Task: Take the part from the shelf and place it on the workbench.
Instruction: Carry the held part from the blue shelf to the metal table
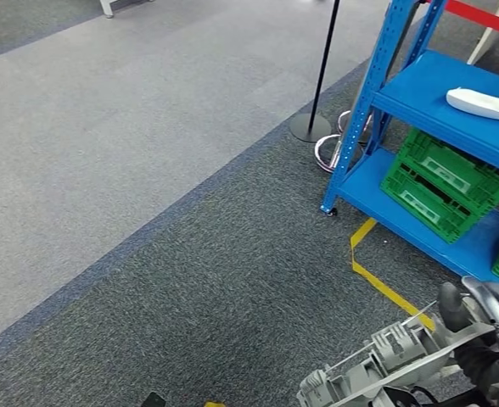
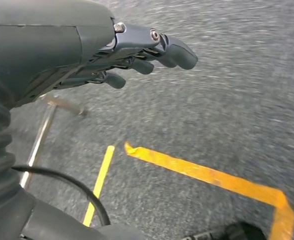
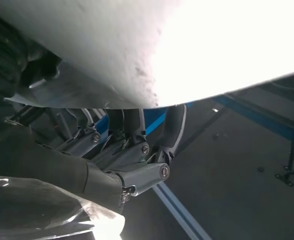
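Note:
My right hand [image 1: 485, 329] grips a long pale-grey ribbed part [image 1: 375, 366] low at the right of the head view, over the dark carpet. In the right wrist view the part [image 3: 138, 45] is a broad white surface with my fingers [image 3: 138, 150] curled up against it. Another white part [image 1: 484, 103] lies on the middle level of the blue shelf [image 1: 420, 93] at the upper right. My left hand [image 2: 138, 55] hangs above the floor, its fingers stretched out and holding nothing.
Green crates [image 1: 445, 182] sit on the shelf's lowest level. A black pole on a round base [image 1: 311, 127] stands to the left of the shelf. Yellow tape [image 1: 388, 288] marks the carpet in front of the shelf; yellow tape [image 2: 198, 172] also lies under my left hand.

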Motion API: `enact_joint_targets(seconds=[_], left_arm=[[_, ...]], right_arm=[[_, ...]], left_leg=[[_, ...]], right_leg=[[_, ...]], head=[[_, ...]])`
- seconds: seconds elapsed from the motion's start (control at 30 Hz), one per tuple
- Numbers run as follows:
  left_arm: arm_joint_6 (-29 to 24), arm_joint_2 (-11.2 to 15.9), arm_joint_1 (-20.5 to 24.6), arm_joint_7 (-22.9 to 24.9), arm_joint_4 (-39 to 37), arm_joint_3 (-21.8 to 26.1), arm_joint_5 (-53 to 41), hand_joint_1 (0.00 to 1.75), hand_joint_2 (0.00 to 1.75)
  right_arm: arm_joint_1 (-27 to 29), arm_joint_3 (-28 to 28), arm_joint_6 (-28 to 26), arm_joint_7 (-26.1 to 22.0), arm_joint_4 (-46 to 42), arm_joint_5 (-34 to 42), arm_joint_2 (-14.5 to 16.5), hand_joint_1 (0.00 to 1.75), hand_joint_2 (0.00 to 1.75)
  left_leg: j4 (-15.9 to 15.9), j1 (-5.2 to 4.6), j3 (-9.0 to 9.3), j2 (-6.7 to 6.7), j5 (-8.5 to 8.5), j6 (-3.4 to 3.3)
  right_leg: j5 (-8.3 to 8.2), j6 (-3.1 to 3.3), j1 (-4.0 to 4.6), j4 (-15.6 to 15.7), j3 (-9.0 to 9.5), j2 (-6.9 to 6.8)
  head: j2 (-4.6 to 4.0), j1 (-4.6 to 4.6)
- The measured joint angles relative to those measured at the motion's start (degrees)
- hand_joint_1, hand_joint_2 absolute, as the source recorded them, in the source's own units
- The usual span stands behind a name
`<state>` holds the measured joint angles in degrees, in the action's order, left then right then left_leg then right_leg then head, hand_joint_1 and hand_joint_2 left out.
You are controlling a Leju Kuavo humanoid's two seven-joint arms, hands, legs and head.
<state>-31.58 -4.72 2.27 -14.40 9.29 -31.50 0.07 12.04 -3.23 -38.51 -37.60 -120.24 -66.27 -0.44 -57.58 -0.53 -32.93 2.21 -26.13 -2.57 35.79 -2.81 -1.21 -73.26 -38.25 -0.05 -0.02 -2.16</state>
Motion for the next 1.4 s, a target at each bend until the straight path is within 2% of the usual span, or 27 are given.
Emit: enact_joint_targets(seconds=[0.03,0.1,0.17,0.23,0.27,0.33,0.4,0.43,0.47,0.5,0.53,0.57,0.6,0.67,0.7,0.77,0.83,0.9,0.97,1.0,1.03,1.07,1.13,1.2,1.27,1.33,1.4], left_arm=[[-0.03,0.07,-0.04,0.02,0.0,0.0,0.05,0.0,1.75],[-0.05,0.16,0.0,0.02,0.0,0.0,0.08,0.0,1.75],[-0.07,0.21,0.04,0.02,0.0,0.0,0.08,0.0,1.75],[-0.1,0.31,-0.11,0.02,-0.01,0.0,0.08,0.0,1.75],[-0.11,0.36,-0.23,0.02,-0.02,0.0,0.09,0.0,1.75],[-0.14,0.45,-0.26,0.02,-0.02,0.0,0.09,0.0,1.75],[-0.16,0.46,-0.09,0.02,-0.02,0.0,0.08,0.0,1.75],[-0.16,0.44,-0.03,0.02,-0.02,0.0,0.08,0.0,1.75],[-0.16,0.44,-0.03,0.02,-0.02,0.0,0.08,0.0,1.75],[-0.16,0.43,-0.07,0.02,-0.02,0.0,0.08,0.0,1.75],[-0.16,0.45,-0.11,0.02,-0.02,0.0,0.08,0.0,1.75],[-0.16,0.49,-0.14,0.02,-0.02,0.0,0.08,0.0,1.75],[-0.16,0.51,-0.12,0.02,-0.02,0.0,0.08,0.0,1.75],[-0.19,0.53,0.0,0.02,-0.02,0.0,0.08,0.0,1.75],[-0.2,0.53,0.01,0.02,-0.02,0.0,0.09,0.0,1.75],[-0.23,0.51,-0.14,0.02,-0.02,0.0,0.26,0.0,1.75],[-0.23,0.43,-0.21,0.02,-0.02,0.0,0.51,0.0,1.75],[-0.22,0.19,-0.1,0.09,-0.02,0.0,0.65,0.0,1.75],[-0.23,-0.08,-0.08,0.28,-0.02,0.0,0.96,0.0,1.75],[-0.25,-0.16,-0.16,0.36,-0.02,0.0,1.25,0.0,1.75],[-0.31,-0.19,-0.24,0.38,-0.02,0.02,1.64,0.0,1.75],[-0.42,-0.2,-0.29,0.26,-0.02,0.06,2.1,0.0,1.75],[-0.79,-0.21,-0.28,0.02,-0.02,0.3,3.31,0.0,1.75],[-1.12,-0.2,-0.31,0.29,-0.03,0.92,4.9,0.0,1.75],[-1.27,-0.06,-0.64,0.79,-0.09,1.79,6.32,0.0,1.75],[-1.32,0.14,-1.01,1.25,-0.21,2.5,7.1,0.0,1.75],[-1.16,0.21,-1.02,1.94,-0.31,2.9,7.4,0.0,1.75]], right_arm=[[-0.05,0.02,0.0,0.05,0.08,-0.08,0.0,1.75,1.75],[-0.18,0.07,0.0,0.08,0.18,-0.09,0.0,1.75,1.75],[-0.28,0.13,0.0,0.09,0.24,-0.08,0.0,1.75,1.75],[-0.4,0.16,0.0,0.11,0.29,-0.09,0.0,1.75,1.75],[-0.5,0.18,0.0,0.12,0.31,-0.11,0.0,1.75,1.75],[-0.67,0.23,0.0,0.12,0.31,-0.1,0.0,1.75,1.75],[-0.66,0.28,0.0,0.12,0.32,-0.1,0.0,1.75,1.75],[-0.65,0.3,0.0,0.12,0.33,-0.11,0.0,1.75,1.75],[-0.64,0.33,0.0,0.12,0.35,-0.11,0.0,1.75,1.75],[-0.66,0.35,0.0,0.12,0.36,-0.11,0.0,1.75,1.75],[-0.68,0.37,0.0,0.12,0.37,-0.11,0.0,1.75,1.75],[-0.7,0.4,0.0,0.12,0.37,-0.11,0.0,1.75,1.75],[-0.72,0.42,0.0,0.12,0.37,-0.11,0.0,1.75,1.75],[-0.8,0.45,0.0,0.12,0.38,-0.09,0.0,1.75,1.75],[-0.88,0.48,0.0,0.11,0.39,-0.03,0.0,1.75,1.75],[-1.29,0.61,0.0,0.05,0.46,0.36,0.0,1.75,1.75],[-1.85,0.9,0.0,-0.08,0.6,1.12,0.01,1.75,1.75],[-2.2,1.37,0.0,-0.18,0.85,1.78,0.02,1.75,1.75],[-2.61,2.04,0.0,-0.18,1.37,1.91,0.04,1.75,1.75],[-3.01,2.47,0.0,-0.13,1.74,1.83,0.05,1.75,1.75],[-3.49,2.96,0.0,-0.04,2.13,1.69,0.06,1.75,1.75],[-4.0,3.45,0.0,0.09,2.5,1.49,0.07,1.75,1.75],[-5.04,4.28,0.0,0.27,3.17,1.04,0.06,1.75,1.75],[-6.38,4.8,0.0,0.29,3.72,0.9,0.06,1.75,1.75],[-8.13,5.19,0.0,0.63,4.38,1.03,0.04,1.75,1.75],[-9.93,5.84,0.0,1.57,5.16,1.51,-0.01,1.75,1.75],[-11.44,6.89,0.0,2.73,6.13,2.52,-0.05,1.75,1.75]], left_leg=[[-0.11,-0.03,0.02,0.79,0.0,0.01],[-0.55,-0.09,-0.14,2.33,-0.08,0.19],[-1.01,-0.02,-0.77,3.62,-0.02,0.72],[-1.1,0.23,-1.42,4.79,0.32,1.5],[-1.28,0.28,-1.6,4.53,0.28,1.86],[-3.85,0.19,-2.76,2.04,-1.42,2.51],[-10.72,0.36,-5.86,-0.77,-5.05,3.11],[-14.32,0.56,-7.5,-1.25,-6.52,3.35],[-16.61,0.75,-8.49,-1.46,-7.1,3.53],[-16.74,0.9,-8.44,-1.59,-6.57,3.64],[-14.58,1.0,-7.24,-1.86,-5.05,3.68],[-10.7,1.03,-5.16,-2.65,-3.03,3.61],[-6.73,0.81,-3.07,-4.09,-1.67,3.45],[-1.79,0.36,-0.73,-6.04,-0.42,2.72],[-1.38,0.08,-0.76,-6.15,-0.64,2.31],[-1.12,0.06,-1.01,-4.83,-0.33,1.44],[-0.66,0.25,-0.88,-3.66,0.04,0.61],[-0.49,0.28,-0.91,-2.35,0.28,0.09],[-0.53,0.05,-1.01,-0.83,0.38,-0.1],[-0.55,-0.07,-1.0,-0.06,0.39,-0.12],[-0.59,-0.14,-0.94,0.76,0.4,-0.13],[-0.65,-0.18,-0.88,1.57,0.4,-0.12],[-0.95,-0.19,-1.04,3.12,0.38,0.06],[-1.2,0.0,-1.7,4.38,0.6,0.69],[-1.26,0.29,-2.24,5.34,0.91,1.47],[-2.77,0.25,-2.97,3.57,-0.07,2.07],[-8.54,0.28,-5.66,0.22,-3.33,2.7]], right_leg=[[-2.0,0.13,0.0,2.64,1.07,0.22],[-5.73,0.45,-0.13,10.49,4.58,2.35],[-6.66,0.7,-0.2,14.76,6.76,4.31],[-6.59,1.05,-0.1,15.21,7.14,3.84],[-6.77,1.34,-0.11,15.41,7.2,3.2],[-7.0,1.94,-0.25,15.87,7.51,1.68],[-6.91,2.26,-0.16,15.96,7.64,-0.08],[-6.85,2.3,-0.11,15.94,7.64,-0.97],[-6.78,2.32,-0.08,15.93,7.67,-1.84],[-6.72,2.28,-0.08,15.92,7.72,-2.62],[-6.63,2.19,-0.09,15.92,7.84,-3.35],[-6.5,2.03,-0.08,15.91,8.03,-4.02],[-6.36,1.81,0.03,15.91,8.21,-4.61],[-6.09,1.27,0.32,15.85,8.41,-5.66],[-6.04,0.97,0.44,15.87,8.45,-6.17],[-5.84,0.28,0.32,15.95,8.5,-6.72],[-4.28,-0.19,0.03,14.04,7.66,-4.36],[-0.88,-0.23,-0.04,7.3,4.44,-1.16],[1.32,-0.11,0.1,0.14,0.56,-0.22],[0.8,0.03,0.14,-0.8,-0.26,-0.11],[-0.78,0.21,0.17,0.52,0.02,0.05],[-3.1,0.43,0.17,3.86,1.34,0.55],[-6.36,0.82,0.04,11.43,4.73,3.1],[-6.88,1.01,0.05,14.78,6.34,4.77],[-7.05,1.32,0.19,15.2,6.5,3.92],[-7.35,1.92,0.12,15.71,6.82,2.51],[-7.39,2.4,0.15,16.0,7.1,0.73]], head=[[-0.01,0.01],[-0.01,0.0],[0.0,-0.04],[0.01,-0.07],[0.0,-0.08],[0.0,-0.32],[-0.01,-0.53],[-0.01,-0.53],[-0.01,-0.53],[-0.01,-0.55],[-0.01,-0.55],[-0.01,-0.56],[-0.01,-0.56],[-0.01,-0.49],[-0.01,-0.46],[-0.01,-0.46],[-0.01,-0.31],[0.0,-0.06],[0.0,0.02],[-0.01,0.01],[-0.01,0.0],[-0.01,0.0],[-0.01,-0.02],[0.01,-0.06],[0.01,-0.07],[0.0,-0.26],[-0.01,-0.55]])
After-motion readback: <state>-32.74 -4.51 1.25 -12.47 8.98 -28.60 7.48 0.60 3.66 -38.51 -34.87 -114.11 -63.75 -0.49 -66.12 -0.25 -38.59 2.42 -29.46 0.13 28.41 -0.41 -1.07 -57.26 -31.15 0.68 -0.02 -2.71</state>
